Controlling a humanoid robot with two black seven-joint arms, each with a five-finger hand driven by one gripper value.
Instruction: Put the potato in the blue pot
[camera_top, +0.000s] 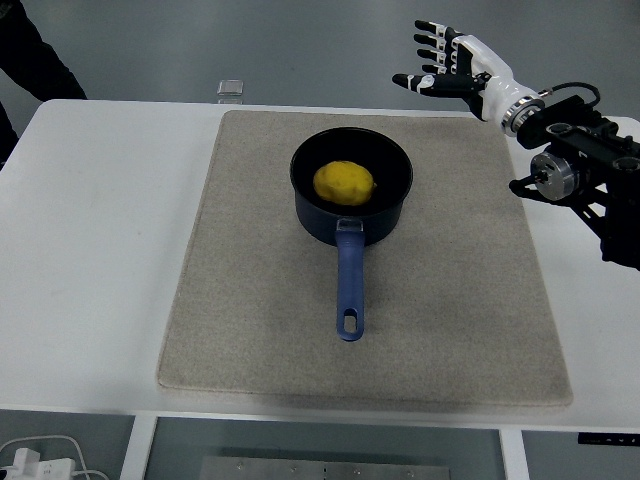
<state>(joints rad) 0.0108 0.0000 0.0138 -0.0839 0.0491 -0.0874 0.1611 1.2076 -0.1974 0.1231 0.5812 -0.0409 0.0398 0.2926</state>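
- The potato (345, 183) lies inside the blue pot (350, 205), on its floor, so the placing looks done
- The pot stands on a beige mat (250, 300) on the white tabletop (100, 250), handle toward the near edge
- The right hand (450, 66) hangs up past the mat's far right corner, well apart from the pot, fingers (432, 40) spread and empty
- What is left, at most, is bringing the arm to rest

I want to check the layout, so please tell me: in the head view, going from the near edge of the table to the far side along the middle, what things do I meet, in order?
Beige mat → blue pot's handle → potato inside the blue pot → far strip of the mat → the table's bare far edge.
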